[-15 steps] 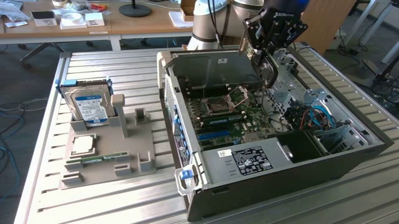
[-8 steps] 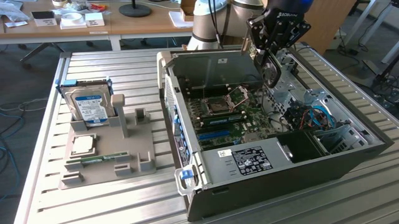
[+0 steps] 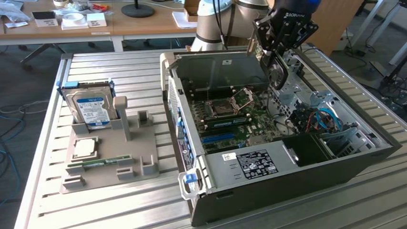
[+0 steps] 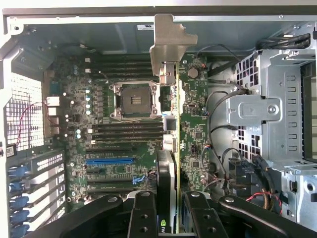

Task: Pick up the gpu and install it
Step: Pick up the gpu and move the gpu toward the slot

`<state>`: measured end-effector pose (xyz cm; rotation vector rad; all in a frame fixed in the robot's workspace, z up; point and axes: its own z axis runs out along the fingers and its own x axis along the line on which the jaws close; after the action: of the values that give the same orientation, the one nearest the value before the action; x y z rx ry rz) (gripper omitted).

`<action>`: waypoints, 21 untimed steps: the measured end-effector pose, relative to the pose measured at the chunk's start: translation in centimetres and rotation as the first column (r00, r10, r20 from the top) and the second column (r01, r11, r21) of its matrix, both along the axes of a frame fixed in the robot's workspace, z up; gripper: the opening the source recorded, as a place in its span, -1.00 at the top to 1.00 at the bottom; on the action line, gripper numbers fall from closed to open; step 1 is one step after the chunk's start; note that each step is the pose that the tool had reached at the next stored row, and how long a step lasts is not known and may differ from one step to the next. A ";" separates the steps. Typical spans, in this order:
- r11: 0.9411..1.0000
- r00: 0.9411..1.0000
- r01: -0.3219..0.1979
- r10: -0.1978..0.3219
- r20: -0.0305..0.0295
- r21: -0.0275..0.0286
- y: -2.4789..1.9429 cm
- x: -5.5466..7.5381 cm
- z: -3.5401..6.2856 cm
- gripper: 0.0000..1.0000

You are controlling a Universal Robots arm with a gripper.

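Claw (image 3: 275, 56), upper right of the exterior view: clamped shut on the gpu (image 3: 279, 75), which hangs edge-down over the open computer case (image 3: 273, 186). In the wrist view, fingers (image 4: 143, 215) flank the card's thin edge, with the bracket toward the case's rear wall. Held crosswise, I judge, to the motherboard (image 4: 129, 129) slots. Not seated. The hard drive (image 3: 92, 107) stands at the worktop's (image 3: 114, 210) left.

I read the table (image 3: 127, 210) as bare ribbed metal with a dull shine. The fixture tray (image 3: 105, 157) looks like smooth, matt grey plastic. The computer case (image 3: 286, 191) is dark and matt outside, pale bare metal within. The gpu (image 4: 168, 163) ends in a dull metal bracket, and the gripper (image 4: 171, 213) is black and faintly glossy.
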<state>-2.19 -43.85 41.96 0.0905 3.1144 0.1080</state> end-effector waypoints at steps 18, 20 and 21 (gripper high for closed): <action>1.000 1.000 0.000 0.000 0.000 0.000 0.01 0.5 -0.01 0.47; 1.000 1.000 0.000 0.000 0.000 0.000 0.00 0.5 0.00 0.47; 1.000 1.000 -0.001 0.001 0.000 0.000 0.00 0.5 -0.01 0.47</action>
<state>-1.66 -43.84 41.95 0.0894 3.1144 0.1080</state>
